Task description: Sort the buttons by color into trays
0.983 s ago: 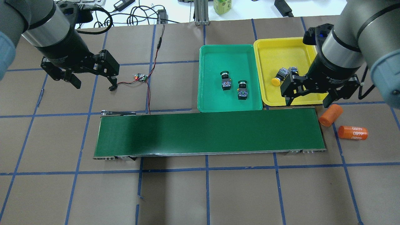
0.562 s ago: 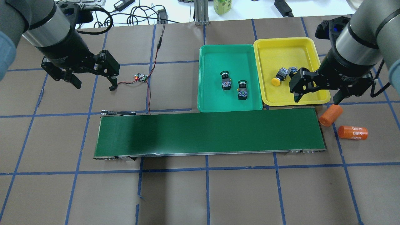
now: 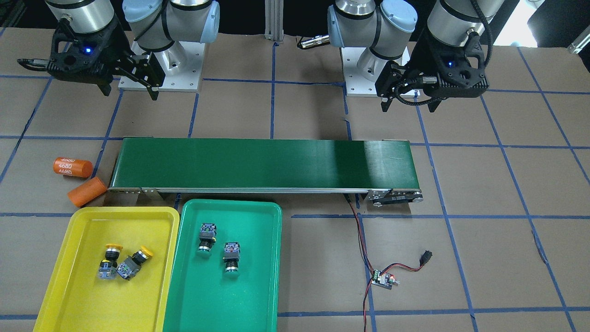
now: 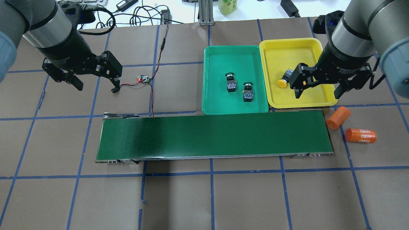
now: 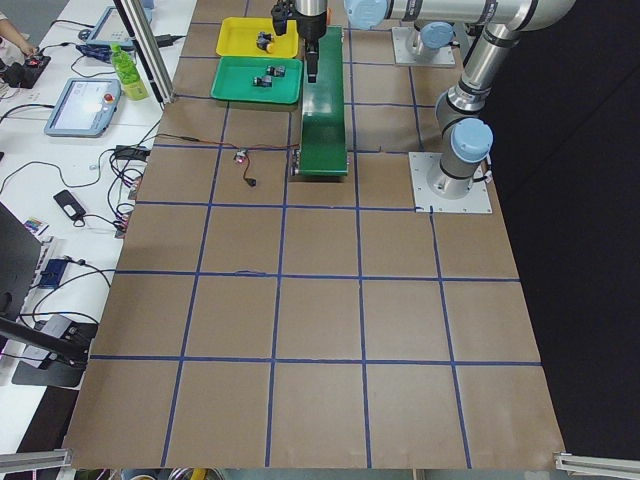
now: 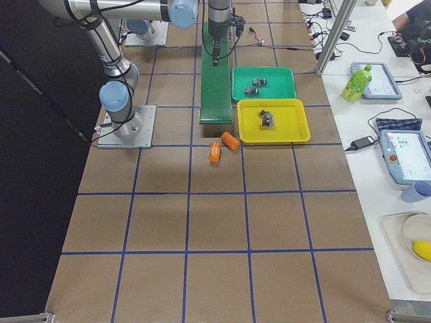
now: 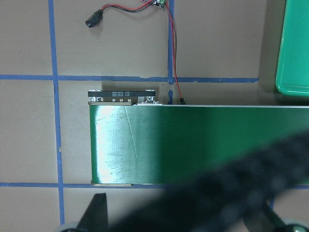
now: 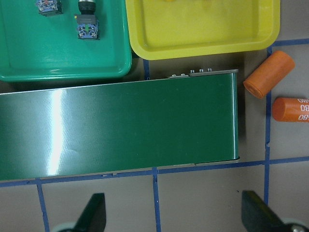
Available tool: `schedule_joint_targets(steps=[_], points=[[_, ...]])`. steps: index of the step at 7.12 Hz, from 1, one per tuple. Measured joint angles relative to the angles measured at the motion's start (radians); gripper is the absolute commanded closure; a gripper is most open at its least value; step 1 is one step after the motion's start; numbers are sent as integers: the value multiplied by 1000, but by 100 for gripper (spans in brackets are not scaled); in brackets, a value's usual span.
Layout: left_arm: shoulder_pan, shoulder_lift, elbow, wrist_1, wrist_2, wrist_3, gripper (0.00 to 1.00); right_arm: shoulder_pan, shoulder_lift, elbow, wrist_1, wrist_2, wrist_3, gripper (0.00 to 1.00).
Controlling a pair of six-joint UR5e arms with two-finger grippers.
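Two green buttons (image 4: 230, 82) (image 4: 248, 92) lie in the green tray (image 4: 223, 57). Two yellow buttons lie in the yellow tray (image 4: 287, 54); the front-facing view shows both yellow buttons (image 3: 110, 259) (image 3: 134, 262) side by side there. My right gripper (image 4: 317, 95) is open and empty, raised, and in the overhead view it lies over the yellow tray's near right part, partly hiding the second yellow button. My left gripper (image 4: 96, 88) is open and empty, raised over the table's left side.
A long dark-green conveyor belt (image 4: 214, 134) runs in front of the trays. Two orange cylinders (image 4: 338, 117) (image 4: 361, 135) lie at its right end. A small circuit board (image 4: 144, 79) with red and black wires lies near the left gripper.
My right gripper swung right, then back left and a little farther over the yellow tray, staying open. The left arm and the buttons have not moved.
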Motion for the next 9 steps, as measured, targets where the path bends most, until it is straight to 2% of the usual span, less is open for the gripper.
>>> schedule_joint_targets(steps=[9], points=[[0,0,-1,3,-1,0,0,12,21,-9,-5,-2,12,0]])
